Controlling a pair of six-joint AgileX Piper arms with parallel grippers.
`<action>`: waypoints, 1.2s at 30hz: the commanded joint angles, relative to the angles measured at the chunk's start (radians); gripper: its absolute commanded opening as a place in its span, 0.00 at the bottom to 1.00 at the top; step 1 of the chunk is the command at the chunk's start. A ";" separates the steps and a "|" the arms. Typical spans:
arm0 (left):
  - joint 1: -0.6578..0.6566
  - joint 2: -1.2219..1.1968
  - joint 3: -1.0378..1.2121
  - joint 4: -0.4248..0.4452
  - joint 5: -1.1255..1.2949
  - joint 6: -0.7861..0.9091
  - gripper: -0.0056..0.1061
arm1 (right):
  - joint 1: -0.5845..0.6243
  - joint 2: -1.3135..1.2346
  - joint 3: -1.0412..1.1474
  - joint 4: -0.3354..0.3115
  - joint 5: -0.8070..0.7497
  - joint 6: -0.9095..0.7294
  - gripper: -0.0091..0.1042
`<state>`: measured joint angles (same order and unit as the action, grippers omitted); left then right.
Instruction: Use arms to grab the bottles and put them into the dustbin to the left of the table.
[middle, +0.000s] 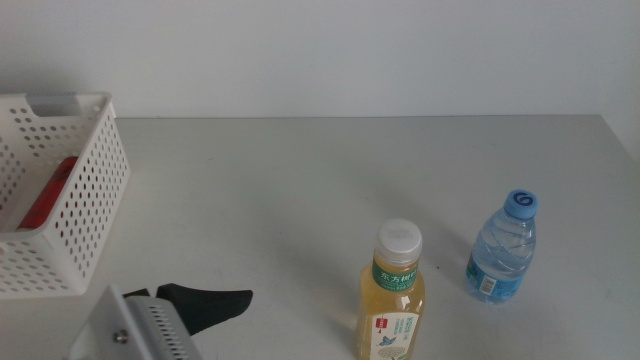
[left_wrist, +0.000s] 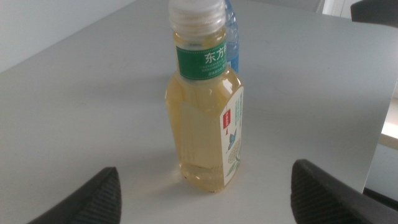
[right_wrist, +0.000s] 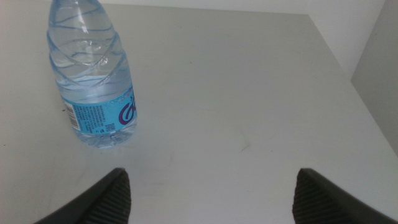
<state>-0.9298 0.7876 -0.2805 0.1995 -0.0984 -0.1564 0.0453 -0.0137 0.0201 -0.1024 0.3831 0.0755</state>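
Desk (middle: 300, 180) carries everything. White basket (middle: 85, 200) sits at its far left edge, red can (middle: 45, 195) lying inside. Yellow drink bottle (middle: 393, 300) stands upright well right of the basket; water bottle (middle: 502, 248) upright just beyond, further right. Left gripper (left_wrist: 205, 186) fingers apart, facing the yellow bottle. Right gripper (right_wrist: 211, 190) fingers apart, near the water bottle, not touching.

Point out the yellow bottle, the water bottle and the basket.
yellow bottle (middle: 392, 310), middle view, on its body.
water bottle (middle: 500, 258), middle view, on its body.
basket (middle: 95, 190), middle view, on its perforated side wall.
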 joint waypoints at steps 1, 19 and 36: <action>-0.005 0.063 -0.025 -0.012 -0.141 -0.004 0.89 | -0.005 -0.022 -0.001 -0.012 -0.062 -0.013 0.67; -0.005 0.541 -0.025 -0.115 -0.725 -0.003 0.89 | -0.005 -0.022 -0.001 -0.012 -0.062 -0.013 0.67; 0.086 0.766 -0.068 -0.014 -0.943 -0.075 0.89 | -0.005 -0.022 -0.001 -0.012 -0.062 -0.013 0.67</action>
<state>-0.8523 1.5664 -0.3192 0.1734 -0.9467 -0.2094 0.0453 -0.0137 0.0201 -0.1024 0.3831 0.0755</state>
